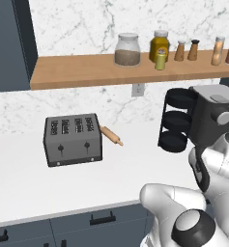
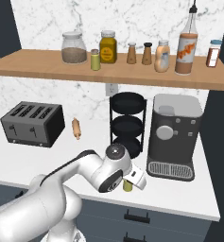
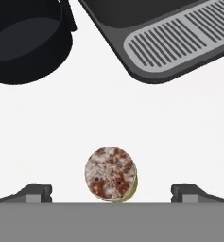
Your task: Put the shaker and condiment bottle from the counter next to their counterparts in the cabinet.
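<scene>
The shaker (image 3: 110,175), a small yellow-green cylinder with a speckled top, is seen standing upright on the white table (image 2: 189,191), near its front edge. In the hand view it is looked down on from above and lies between the two dark fingertips (image 3: 37,193) of the pincer (image 3: 111,194), which are set wide apart with clear space on either side of it; nothing is gripped. In the right base view the shaker (image 2: 128,185) is partly hidden under the white hand of the arm, just in front of the black three-tier round rack (image 2: 127,124) and to the left of the grey coffee machine (image 2: 174,137).

Above the table, the cabinet (image 2: 108,71), a long light-brown wooden shelf, is fixed to the marble wall. On it, the matching yellow-green shaker (image 2: 95,60) is set between a glass jar of brown grains (image 2: 73,47) and an amber jar (image 2: 108,47). Further right are placed two slim brown shakers (image 2: 132,53), then the peach-tan condiment bottle (image 2: 162,56), then the larger reddish-brown bottle (image 2: 186,47) beside it.

On the left of the table a grey four-slot toaster (image 2: 33,124) is seen, with a wooden rolling pin (image 2: 76,128) just to its right.
</scene>
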Available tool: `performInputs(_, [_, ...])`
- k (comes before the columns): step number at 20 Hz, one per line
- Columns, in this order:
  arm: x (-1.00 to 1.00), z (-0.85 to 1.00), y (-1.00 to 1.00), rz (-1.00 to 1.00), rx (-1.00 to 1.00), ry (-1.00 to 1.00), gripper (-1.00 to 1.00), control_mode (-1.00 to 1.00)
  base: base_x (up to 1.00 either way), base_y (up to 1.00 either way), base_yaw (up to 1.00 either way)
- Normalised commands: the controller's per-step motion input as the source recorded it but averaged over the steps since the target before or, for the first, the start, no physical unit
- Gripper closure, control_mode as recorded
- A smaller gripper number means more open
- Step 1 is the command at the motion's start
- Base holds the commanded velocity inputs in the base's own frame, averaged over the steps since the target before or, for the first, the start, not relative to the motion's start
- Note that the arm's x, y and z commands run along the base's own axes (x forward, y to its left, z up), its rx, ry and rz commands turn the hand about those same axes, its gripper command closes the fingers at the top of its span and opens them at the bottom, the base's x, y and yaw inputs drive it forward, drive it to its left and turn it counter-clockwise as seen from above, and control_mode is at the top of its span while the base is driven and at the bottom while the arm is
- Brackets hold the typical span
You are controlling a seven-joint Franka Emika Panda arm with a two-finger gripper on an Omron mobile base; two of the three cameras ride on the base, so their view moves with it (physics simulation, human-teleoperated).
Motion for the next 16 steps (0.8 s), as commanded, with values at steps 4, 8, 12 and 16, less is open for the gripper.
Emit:
performInputs(4, [0.03,-0.16,0.00,0.00,0.00,0.00,-1.00,-1.00,0.00,0.00,0.00])
performInputs(8, [0.00,-0.24,0.00,0.00,0.00,0.00,-1.00,-1.00,0.00,0.00,0.00])
performInputs(12, [0.15,-0.23,0.00,0.00,0.00,0.00,-1.00,-1.00,0.00,0.00,0.00])
performInputs(16, [0.17,-0.21,0.00,0.00,0.00,0.00,-1.00,-1.00,0.00,0.00,0.00])
